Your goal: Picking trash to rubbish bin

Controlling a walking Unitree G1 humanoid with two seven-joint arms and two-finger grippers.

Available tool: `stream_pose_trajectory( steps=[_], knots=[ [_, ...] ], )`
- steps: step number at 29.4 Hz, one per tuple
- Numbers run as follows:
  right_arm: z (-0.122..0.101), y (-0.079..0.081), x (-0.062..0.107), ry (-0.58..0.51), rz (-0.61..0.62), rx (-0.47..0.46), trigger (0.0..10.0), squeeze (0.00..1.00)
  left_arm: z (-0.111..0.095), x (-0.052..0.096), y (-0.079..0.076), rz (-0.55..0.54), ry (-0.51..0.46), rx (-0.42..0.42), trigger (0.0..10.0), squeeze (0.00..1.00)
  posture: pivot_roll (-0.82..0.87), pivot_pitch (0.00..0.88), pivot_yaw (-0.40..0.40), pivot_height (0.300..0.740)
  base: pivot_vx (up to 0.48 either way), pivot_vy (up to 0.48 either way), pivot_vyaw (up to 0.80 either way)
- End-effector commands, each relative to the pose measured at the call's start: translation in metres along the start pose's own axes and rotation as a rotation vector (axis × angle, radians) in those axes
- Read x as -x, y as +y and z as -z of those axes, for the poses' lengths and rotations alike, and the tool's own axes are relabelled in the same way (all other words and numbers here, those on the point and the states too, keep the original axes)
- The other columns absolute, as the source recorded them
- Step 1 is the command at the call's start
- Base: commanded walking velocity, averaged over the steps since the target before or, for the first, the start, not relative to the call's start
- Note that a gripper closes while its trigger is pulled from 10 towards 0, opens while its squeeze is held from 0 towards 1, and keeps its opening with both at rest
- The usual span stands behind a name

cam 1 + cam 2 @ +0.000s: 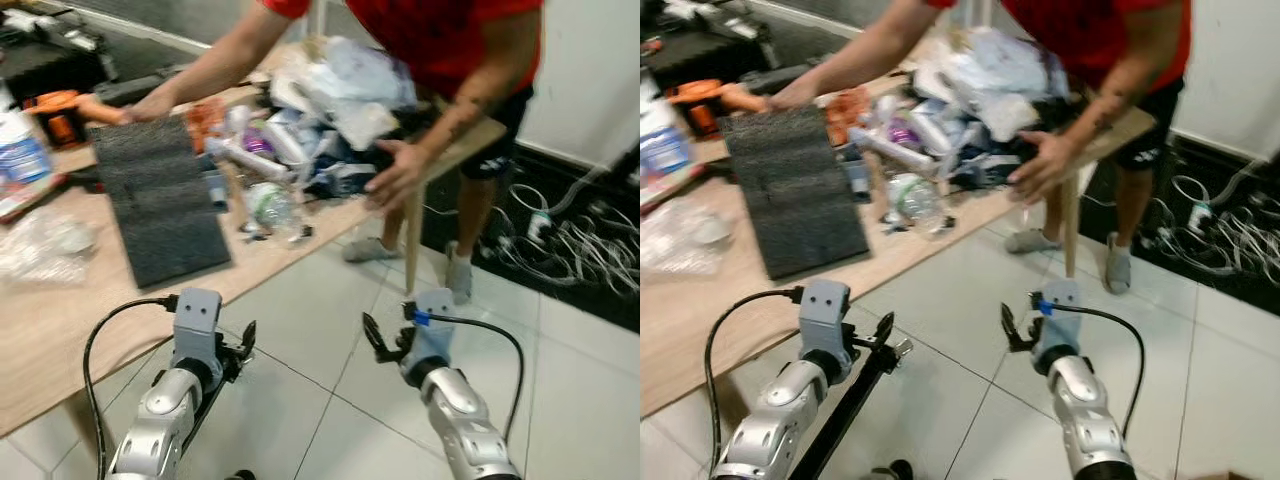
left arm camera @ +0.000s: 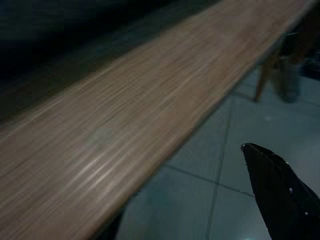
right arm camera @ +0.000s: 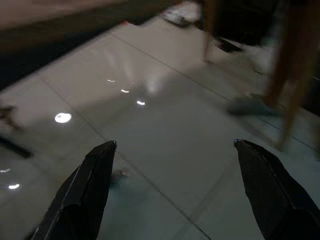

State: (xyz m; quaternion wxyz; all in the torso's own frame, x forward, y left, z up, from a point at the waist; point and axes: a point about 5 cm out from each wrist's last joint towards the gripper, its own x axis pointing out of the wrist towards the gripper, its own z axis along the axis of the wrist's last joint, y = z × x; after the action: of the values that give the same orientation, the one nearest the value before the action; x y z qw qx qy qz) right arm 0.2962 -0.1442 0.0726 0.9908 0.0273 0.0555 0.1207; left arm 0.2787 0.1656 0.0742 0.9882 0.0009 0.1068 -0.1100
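Observation:
A heap of trash, made of wrappers, bags and tubes, lies on the far end of a wooden table. A clear plastic bottle rests at the heap's near side. A person in a red shirt leans over the table with one hand on the heap. My left gripper hovers low in front of the table's edge, open and empty; one black finger shows beside the wood. My right gripper hangs over the floor tiles, open and empty, its fingers wide apart.
A dark grey foam pad and crumpled clear plastic lie on the table nearer me. A table leg stands ahead of my right gripper, with the person's feet behind it. Loose cables cover the floor at the right.

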Motion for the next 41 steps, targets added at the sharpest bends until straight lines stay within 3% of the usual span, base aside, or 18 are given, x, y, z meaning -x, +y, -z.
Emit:
stream_pose_trajectory(
  steps=[1,16,32,41],
  knots=[
    [0.0092,-0.0037,0.0054,0.039,0.011,0.004,10.0,0.00,-0.0064,0.0020,0.0018,-0.005,-0.029,-0.007,10.0,0.00,0.01,0.157,-0.061,0.740,0.000,0.000,0.80],
    [0.0115,-0.0031,0.0071,0.053,0.000,0.010,10.0,0.00,-0.0043,0.0032,0.0006,-0.007,-0.026,-0.028,10.0,0.00,0.00,0.164,-0.064,0.740,0.000,0.000,0.80],
    [0.0136,0.0001,0.0068,0.065,-0.004,-0.038,10.0,0.00,-0.0061,0.0019,0.0020,-0.060,-0.030,0.025,10.0,0.00,0.00,0.175,-0.066,0.740,0.000,0.000,0.00],
    [0.0121,-0.0008,0.0058,0.064,-0.003,-0.042,10.0,0.00,-0.0079,-0.0007,0.0040,-0.097,-0.026,0.026,10.0,0.00,0.00,0.178,-0.066,0.740,0.000,-0.291,0.00]
  ],
)
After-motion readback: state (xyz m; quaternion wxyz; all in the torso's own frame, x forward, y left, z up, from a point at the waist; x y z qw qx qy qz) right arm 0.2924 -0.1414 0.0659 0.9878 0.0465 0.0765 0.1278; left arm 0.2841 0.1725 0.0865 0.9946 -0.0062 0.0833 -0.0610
